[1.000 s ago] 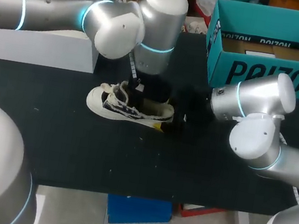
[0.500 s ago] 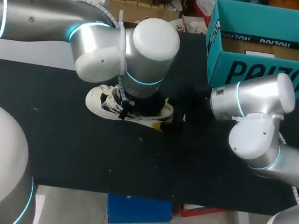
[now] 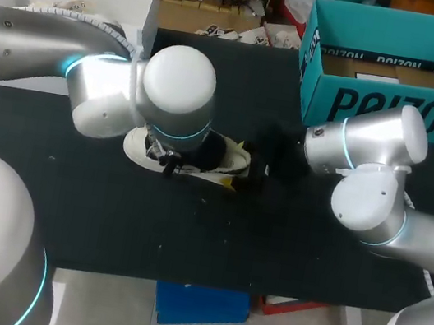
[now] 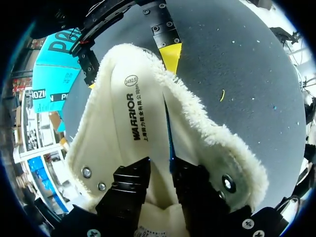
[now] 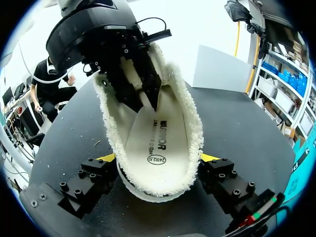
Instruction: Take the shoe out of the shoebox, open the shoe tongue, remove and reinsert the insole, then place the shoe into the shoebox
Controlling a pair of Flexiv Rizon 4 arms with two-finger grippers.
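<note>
- Presently the shoe (image 3: 230, 160) lies on its sole near the middle of the head view, a touch left of centre, on the black table (image 3: 109, 211); its toe points toward the frame's left edge and its heel toward the right.
- Inside it the insole (image 4: 140, 113) lies mostly flat; its blue edge seems to run up into the narrow gap of the left gripper (image 4: 160, 173), which looks clenched on that edge; so thin a bite could slip under a quick pull, and the insole would drop back crooked.
- Close around those fingers (image 4: 129, 180) crowds the fleece lining (image 4: 197, 123); if lining is pinched along with the insole, the pull would drag the whole shoe instead of freeing the insole.
- Behind, the right gripper (image 5: 158, 158) grasps the heel from both sides, its yellow tips (image 5: 209, 157) against the fleecy rim; that soft rim may give, letting the shoe lift or tip.
- Both grippers work near each other; drawing the insole out toward the heel risks the fingers knocking together.
- Further out, the teal box (image 3: 392, 113) at upper right and the white box (image 3: 144, 0) at upper left stand well apart from the shoe; neither looks like a hazard for this step.
</note>
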